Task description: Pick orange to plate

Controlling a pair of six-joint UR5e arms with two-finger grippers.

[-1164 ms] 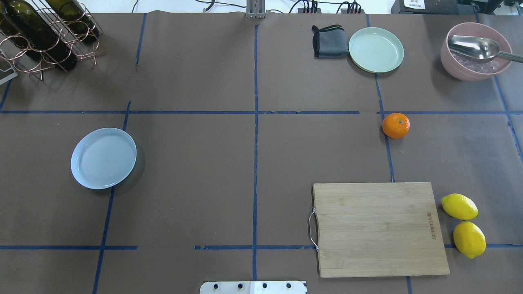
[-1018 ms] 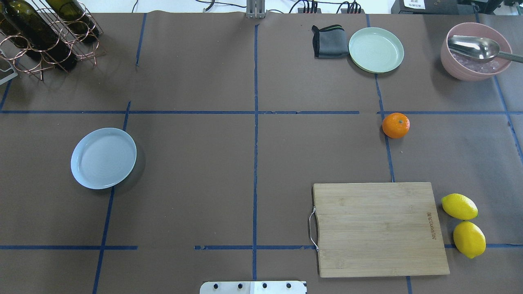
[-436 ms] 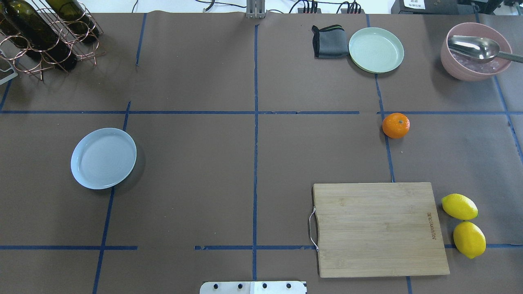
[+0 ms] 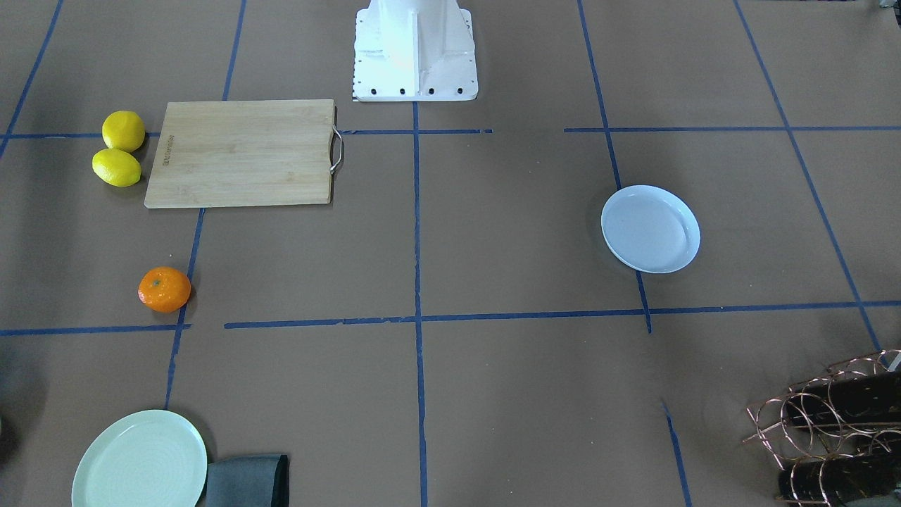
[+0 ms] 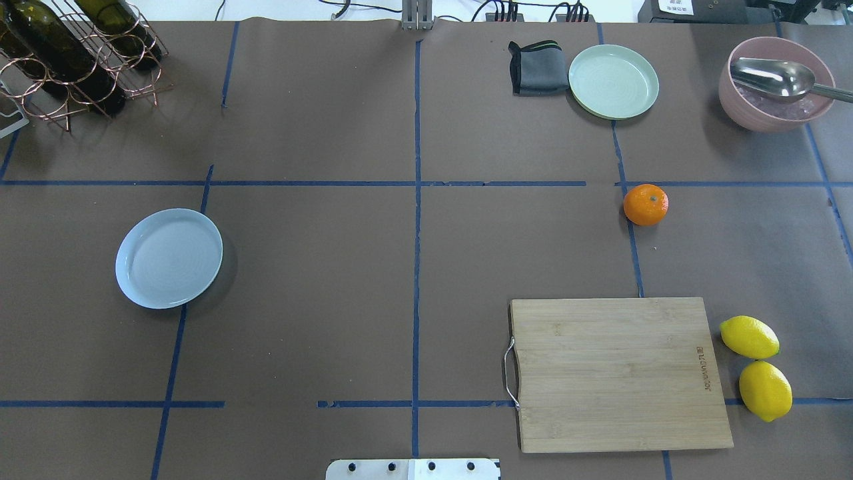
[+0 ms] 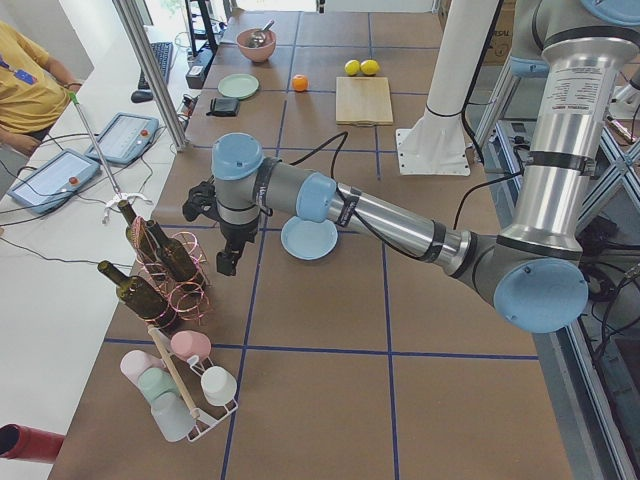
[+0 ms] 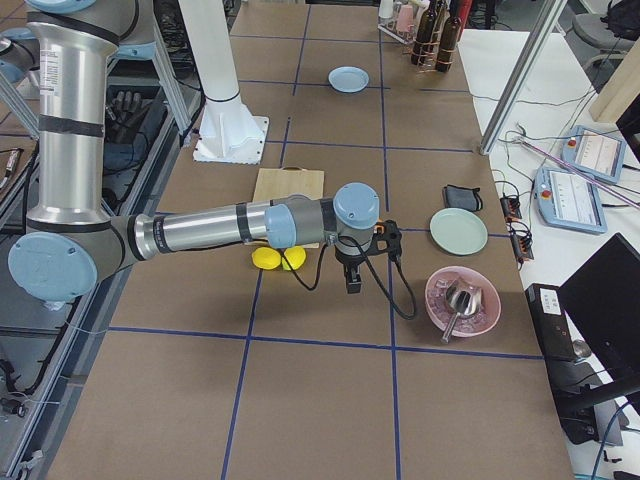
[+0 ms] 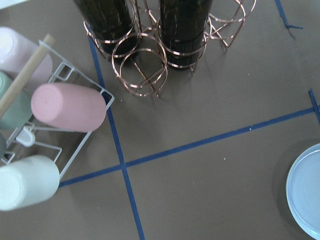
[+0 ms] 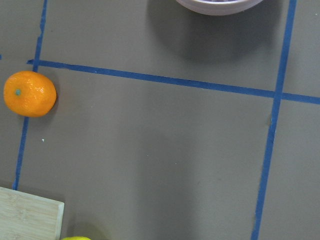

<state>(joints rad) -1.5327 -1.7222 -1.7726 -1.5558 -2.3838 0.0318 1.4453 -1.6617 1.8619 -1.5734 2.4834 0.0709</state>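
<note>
The orange (image 5: 645, 205) lies on the brown table right of centre, and it shows at the left edge of the right wrist view (image 9: 29, 94). The pale bluish plate (image 5: 168, 259) stands empty far to the left, with its rim in the left wrist view (image 8: 306, 190). My left gripper (image 6: 228, 262) shows only in the exterior left view, hanging between the bottle rack and the plate. My right gripper (image 7: 353, 278) shows only in the exterior right view, near the lemons. Both are open.
A wooden cutting board (image 5: 620, 373) lies nearer than the orange, two lemons (image 5: 749, 337) beside it. At the back are a mint-green plate (image 5: 613, 81), a grey cloth (image 5: 536, 67) and a pink bowl with a spoon (image 5: 776, 83). A bottle rack (image 5: 73, 53) stands back left.
</note>
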